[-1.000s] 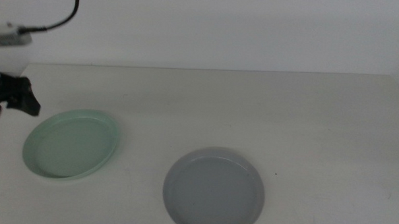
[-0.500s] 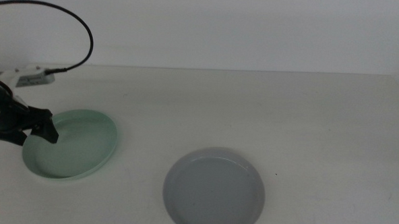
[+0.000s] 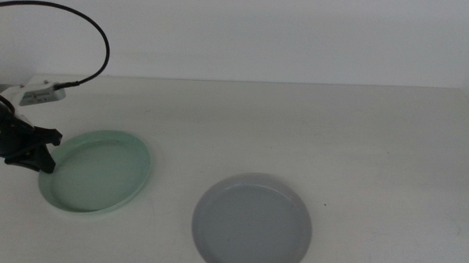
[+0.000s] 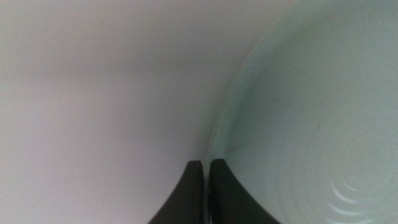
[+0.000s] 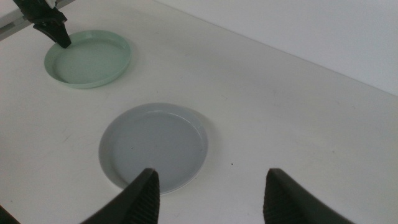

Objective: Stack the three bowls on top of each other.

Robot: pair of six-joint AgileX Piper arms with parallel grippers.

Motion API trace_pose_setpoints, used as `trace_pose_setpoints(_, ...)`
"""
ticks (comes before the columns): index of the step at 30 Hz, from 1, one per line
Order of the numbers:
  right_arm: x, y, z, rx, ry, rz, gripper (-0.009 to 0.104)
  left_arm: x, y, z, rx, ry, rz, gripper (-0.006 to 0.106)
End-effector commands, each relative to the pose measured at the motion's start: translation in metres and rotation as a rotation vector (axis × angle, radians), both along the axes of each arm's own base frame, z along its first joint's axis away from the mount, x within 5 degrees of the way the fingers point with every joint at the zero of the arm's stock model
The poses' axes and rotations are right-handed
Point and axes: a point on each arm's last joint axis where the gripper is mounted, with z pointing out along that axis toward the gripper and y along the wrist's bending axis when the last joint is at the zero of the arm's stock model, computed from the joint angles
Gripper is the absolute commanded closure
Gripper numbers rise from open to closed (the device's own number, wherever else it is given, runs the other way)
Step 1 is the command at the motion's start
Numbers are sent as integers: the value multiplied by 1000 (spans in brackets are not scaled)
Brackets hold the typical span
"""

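Note:
The mint green bowl (image 3: 98, 173) is at the left of the table. My left gripper (image 3: 44, 161) is shut on its left rim; the left wrist view shows the jaws (image 4: 206, 168) pinched together on the rim of the green bowl (image 4: 311, 124). The grey-blue bowl (image 3: 252, 224) lies flat near the front middle, apart from the green one. The right wrist view shows both bowls, green (image 5: 87, 59) and grey-blue (image 5: 155, 146). My right gripper (image 5: 211, 199) is open, above the table near the grey-blue bowl and out of the middle view. The cream-white bowl is out of view.
The white table (image 3: 361, 145) reaches to the pale wall at the back. A black cable (image 3: 96, 30) loops above the left arm. A small dark speck (image 3: 323, 205) lies right of the grey-blue bowl.
My left gripper came down from the table's left edge onto the green bowl's left rim and shut on it. The green bowl has shifted a little to the right.

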Motion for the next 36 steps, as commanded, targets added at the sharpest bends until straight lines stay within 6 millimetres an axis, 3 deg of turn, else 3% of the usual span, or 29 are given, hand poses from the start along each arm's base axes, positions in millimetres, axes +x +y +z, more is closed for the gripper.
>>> trace_pose_setpoints(1,1,0,11,27,-75,-13,52,-1,-4,47,-14,-93,26,100)
trace_pose_setpoints(7,1,0,11,27,-75,-13,52,-17,-30,98,-38,-158,-14,100)
trace_pose_setpoints(11,1,0,11,27,-75,-13,52,-26,-67,124,-54,-189,-85,100)
trace_pose_setpoints(14,1,0,11,27,-75,-13,52,-31,-104,131,-78,-174,-163,100)
trace_pose_setpoints(18,1,0,11,27,-75,-13,52,-38,-155,129,-93,-164,-297,100)
trace_pose_setpoints(24,1,0,11,27,-75,-13,52,-47,-212,116,-105,-165,-391,100)
trace_pose_setpoints(30,1,0,11,26,-75,-13,52,-51,-246,93,-109,-128,-453,100)
trace_pose_setpoints(36,1,0,11,26,-73,-13,52,-48,-264,70,-119,-81,-466,100)
